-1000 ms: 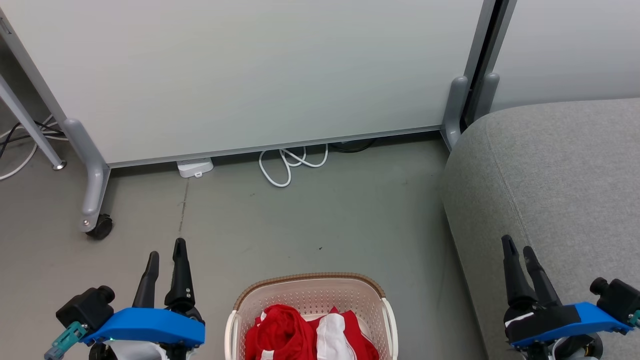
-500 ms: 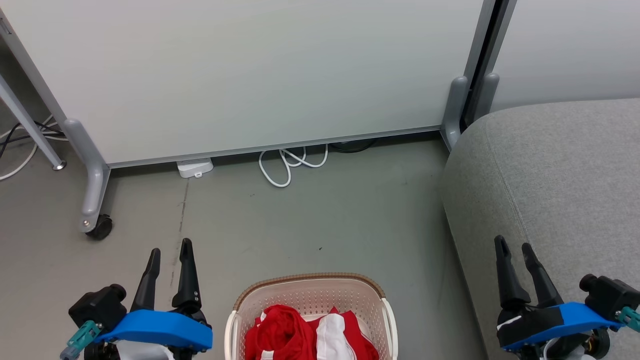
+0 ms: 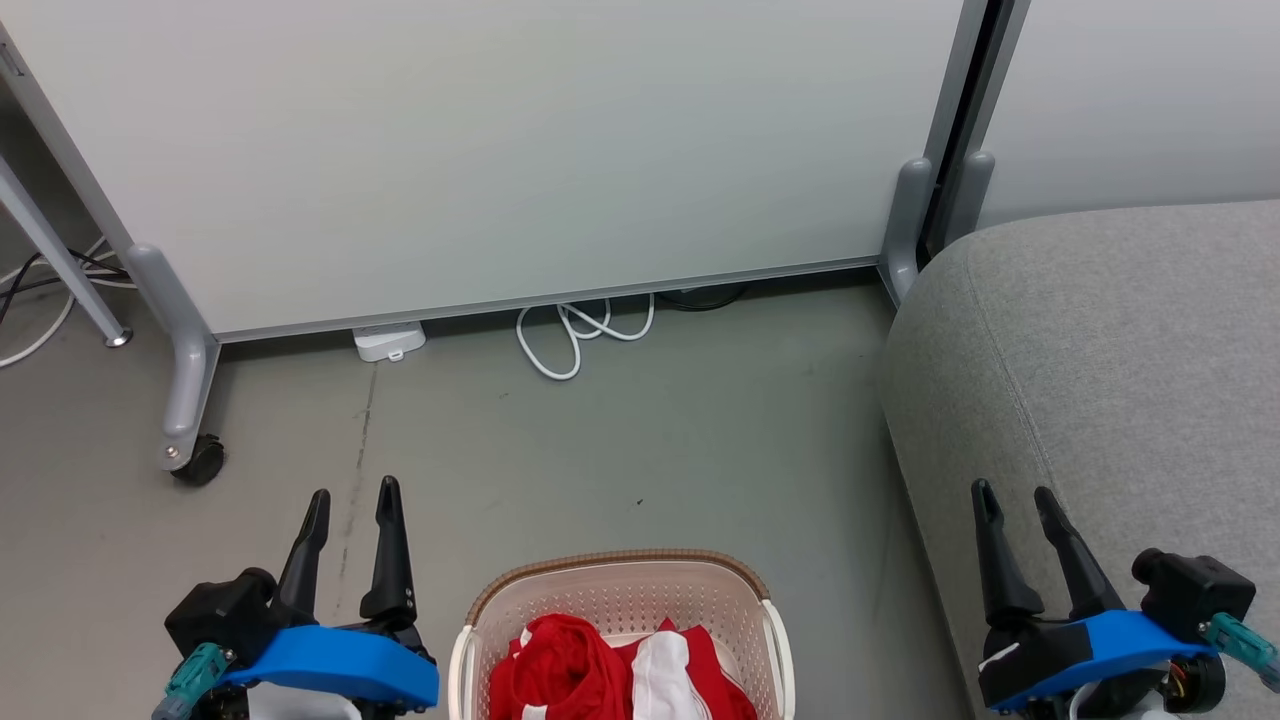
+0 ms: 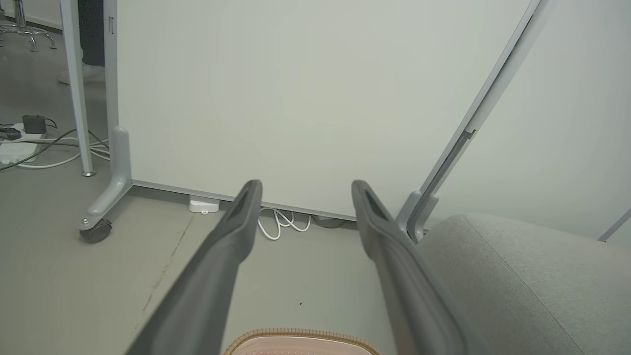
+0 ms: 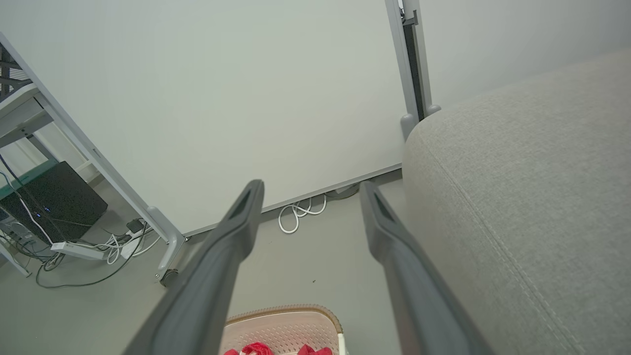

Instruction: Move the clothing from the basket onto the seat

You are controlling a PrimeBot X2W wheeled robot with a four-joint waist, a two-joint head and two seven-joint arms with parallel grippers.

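The cream basket (image 3: 620, 585) with its brown rim stands on the floor at the bottom centre of the head view, holding the crumpled red and white clothing (image 3: 600, 670). The grey seat (image 3: 1110, 360) fills the right side. My left gripper (image 3: 353, 496) hangs open over the floor left of the basket, nothing between its fingers. Over the seat's front edge my right gripper (image 3: 1010, 492) is open and empty too. The basket's rim (image 4: 300, 337) peeks in at the bottom of the left wrist view, and basket (image 5: 281, 323) and red clothing (image 5: 256, 349) appear in the right wrist view.
A white partition panel (image 3: 500, 150) on grey castor legs (image 3: 185, 400) stands behind the basket. White cable loops (image 3: 575, 335) and a small white box (image 3: 388, 340) lie at its base. More cables (image 5: 88, 246) and a black box (image 5: 49, 197) sit far left.
Both grippers have stayed open and drifted inward toward the basket. The head view has shifted slightly. Basket and clothing lie as before.
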